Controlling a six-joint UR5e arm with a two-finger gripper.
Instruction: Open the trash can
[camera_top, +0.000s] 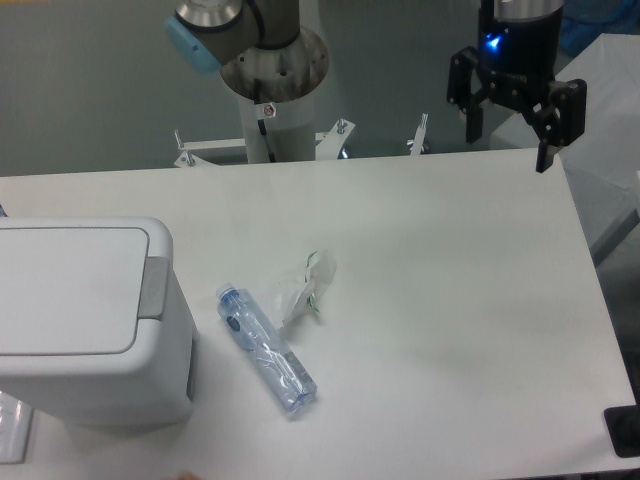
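The trash can (85, 320) is a big light grey-white bin at the left front of the table, its flat lid down. A darker grey tab (154, 288) sits on its right edge. My gripper (508, 145) hangs at the far right, above the table's back edge and far from the bin. Its two black fingers are spread apart with nothing between them.
A clear plastic bottle (266, 350) with a blue cap lies just right of the bin. A crumpled clear wrapper (305, 285) lies beside it. The robot's base column (272, 80) stands behind the table's back edge. The white table (450, 330) ends close at the right.
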